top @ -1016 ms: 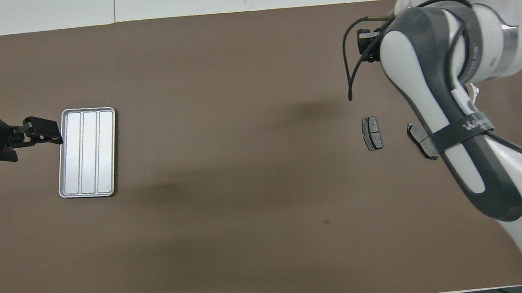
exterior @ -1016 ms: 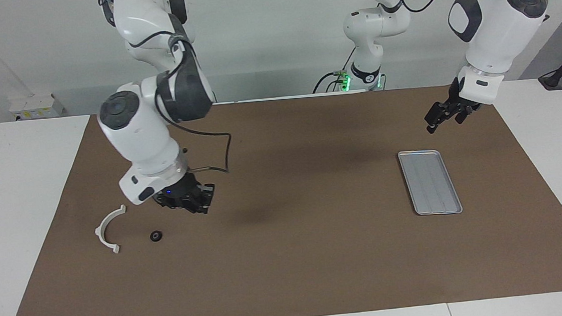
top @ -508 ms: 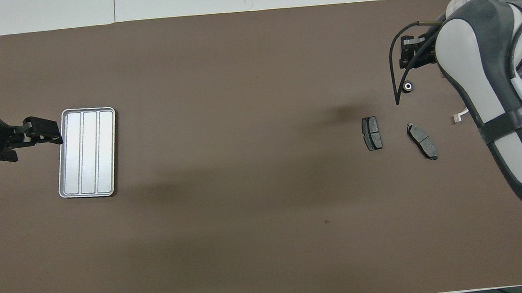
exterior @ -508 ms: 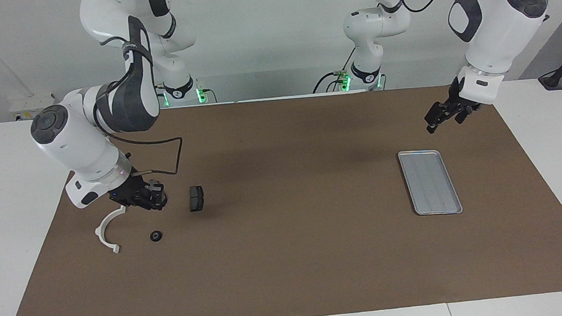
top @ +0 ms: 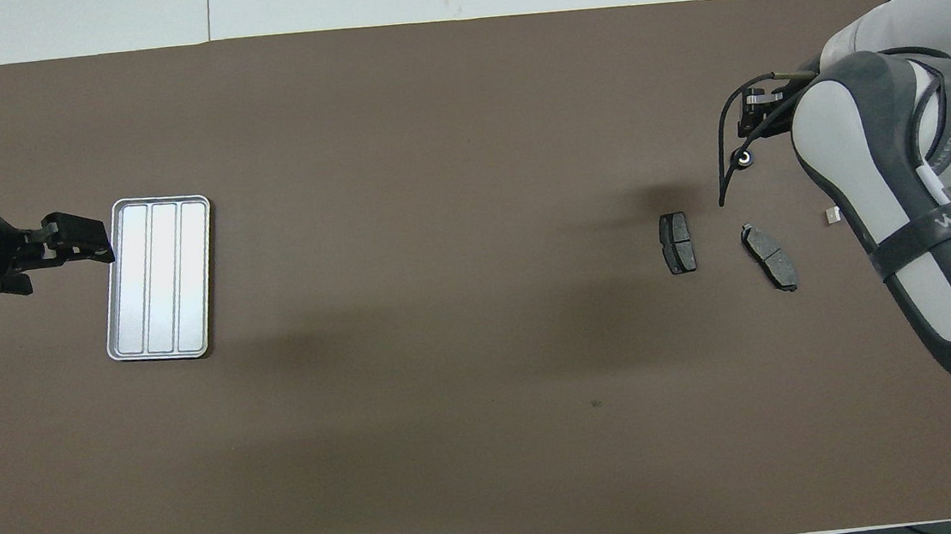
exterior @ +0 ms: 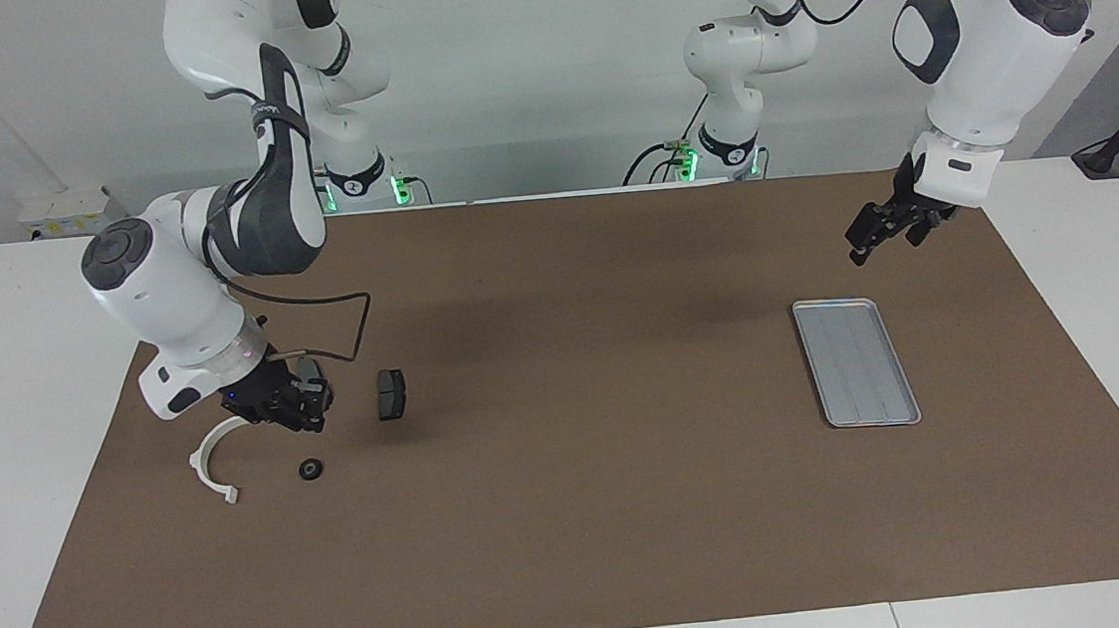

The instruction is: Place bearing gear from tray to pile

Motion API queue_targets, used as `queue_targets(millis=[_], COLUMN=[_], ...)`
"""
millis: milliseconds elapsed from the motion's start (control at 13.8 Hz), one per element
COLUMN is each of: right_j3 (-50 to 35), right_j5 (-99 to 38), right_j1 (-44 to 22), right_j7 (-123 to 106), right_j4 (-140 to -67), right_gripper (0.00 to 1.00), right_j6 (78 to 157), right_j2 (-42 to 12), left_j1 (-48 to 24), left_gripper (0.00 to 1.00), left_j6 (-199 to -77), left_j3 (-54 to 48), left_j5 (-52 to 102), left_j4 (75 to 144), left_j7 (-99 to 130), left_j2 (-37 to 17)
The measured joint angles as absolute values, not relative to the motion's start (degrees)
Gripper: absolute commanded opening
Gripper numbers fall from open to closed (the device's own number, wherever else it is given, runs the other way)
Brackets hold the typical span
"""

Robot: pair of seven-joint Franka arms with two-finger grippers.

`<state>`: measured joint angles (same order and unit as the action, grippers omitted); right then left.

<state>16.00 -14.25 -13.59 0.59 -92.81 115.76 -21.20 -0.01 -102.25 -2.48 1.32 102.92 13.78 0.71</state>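
Two dark grey brake-pad plates (top: 678,242) (top: 769,256), white plastic arc bracket (exterior: 215,460), small black ring-shaped bearing gear (exterior: 310,468) lie grouped at right arm's end of brown-covered table (exterior: 597,531); gear farther from robots than plates. Right tool (exterior: 305,402) above the group, finger state unclear. Flat ridged silver-grey metal tray (exterior: 856,361) bare. Left tool (exterior: 880,228) waits above mat near tray, fingers spread.

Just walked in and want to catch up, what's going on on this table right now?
The tray holds nothing, and the small black bearing gear lies on the mat beside the white arc bracket, with two dark plates a little nearer the robots. The right gripper hangs low over that pile, holding nothing that can be made out. The left gripper waits in the air near the tray.
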Motion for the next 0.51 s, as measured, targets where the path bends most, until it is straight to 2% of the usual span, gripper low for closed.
queue_targets(millis=[508], right_j3=[15.1], right_j5=[-13.3], right_j1=[-13.6], right_j7=[0.6], right_j4=[-93.7], right_gripper=[0.0], right_j6=[121.8], right_j2=[-24.5], left_j1=[0.0], left_gripper=[1.0], left_j6=[-102.2], left_j3=[-2.5], left_j5=[1.3], left_j4=[102.9], left_j7=[13.8], left_j2=[0.7])
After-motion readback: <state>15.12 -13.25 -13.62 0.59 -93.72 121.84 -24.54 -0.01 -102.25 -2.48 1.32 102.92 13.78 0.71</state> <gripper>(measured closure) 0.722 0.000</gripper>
